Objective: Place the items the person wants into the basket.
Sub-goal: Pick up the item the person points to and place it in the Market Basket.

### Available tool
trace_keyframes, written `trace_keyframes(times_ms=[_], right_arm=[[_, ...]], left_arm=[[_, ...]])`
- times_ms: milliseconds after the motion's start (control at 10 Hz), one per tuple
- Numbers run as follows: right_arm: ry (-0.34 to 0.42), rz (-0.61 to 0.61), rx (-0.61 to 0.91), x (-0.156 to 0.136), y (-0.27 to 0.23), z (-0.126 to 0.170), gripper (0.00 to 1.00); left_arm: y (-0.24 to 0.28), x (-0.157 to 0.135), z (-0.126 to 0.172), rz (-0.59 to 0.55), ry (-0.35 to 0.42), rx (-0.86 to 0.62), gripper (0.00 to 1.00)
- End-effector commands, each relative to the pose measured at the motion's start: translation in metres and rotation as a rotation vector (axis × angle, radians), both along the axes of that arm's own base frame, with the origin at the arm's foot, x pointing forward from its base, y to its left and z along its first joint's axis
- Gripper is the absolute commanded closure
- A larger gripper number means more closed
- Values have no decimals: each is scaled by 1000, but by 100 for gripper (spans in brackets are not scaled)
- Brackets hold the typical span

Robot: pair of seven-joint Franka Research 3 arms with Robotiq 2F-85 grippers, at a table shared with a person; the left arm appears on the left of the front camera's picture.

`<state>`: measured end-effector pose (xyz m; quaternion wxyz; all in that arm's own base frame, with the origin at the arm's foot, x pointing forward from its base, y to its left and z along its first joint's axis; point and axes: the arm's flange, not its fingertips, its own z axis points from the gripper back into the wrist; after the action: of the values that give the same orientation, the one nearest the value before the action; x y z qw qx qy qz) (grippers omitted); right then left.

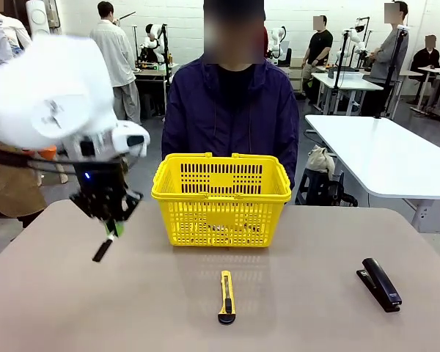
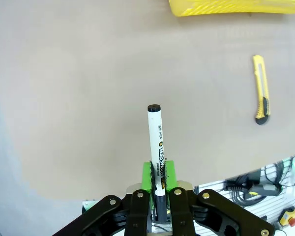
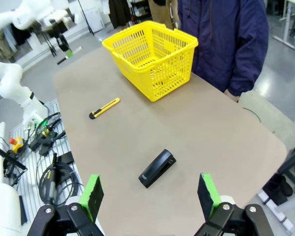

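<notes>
Yellow and full of little holes, the shopping basket [image 1: 221, 199] sits on the brown table [image 1: 293, 301], near the far edge and right in front of the person [image 1: 231, 110] in the dark jacket. The left gripper [image 1: 111, 229] hangs above the table, to the left of the basket. Its fingers are squeezed tight on a white marker [image 2: 156, 142] with black ends, and the marker sticks out past the green pads [image 2: 148, 176]. The right gripper [image 3: 150, 194] has its fingers wide apart and holds nothing. A yellow-and-black utility knife [image 1: 226, 296] lies in front of the basket. A black stapler [image 1: 380, 284] lies off to the right.
</notes>
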<state>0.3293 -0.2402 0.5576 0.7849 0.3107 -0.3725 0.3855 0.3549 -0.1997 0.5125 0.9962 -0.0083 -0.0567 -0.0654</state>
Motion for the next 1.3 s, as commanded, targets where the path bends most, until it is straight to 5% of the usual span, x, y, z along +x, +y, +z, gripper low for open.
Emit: trace_keyframes(times_ms=[0, 800, 900, 1000, 1200], right_arm=[[-33, 5, 25, 2, 0, 0, 0], [-33, 5, 25, 2, 0, 0, 0], [-33, 5, 25, 2, 0, 0, 0], [-33, 5, 25, 2, 0, 0, 0], [-33, 5, 25, 2, 0, 0, 0]], left_arm=[[5, -3, 27, -21, -17, -46, 100], [4, -10, 46, 0, -43, -34, 100], [3, -10, 45, 0, -38, -34, 88], [-6, 24, 68, -229, -12, -57, 88], [-35, 86, 109, -380, -92, -47, 88]])
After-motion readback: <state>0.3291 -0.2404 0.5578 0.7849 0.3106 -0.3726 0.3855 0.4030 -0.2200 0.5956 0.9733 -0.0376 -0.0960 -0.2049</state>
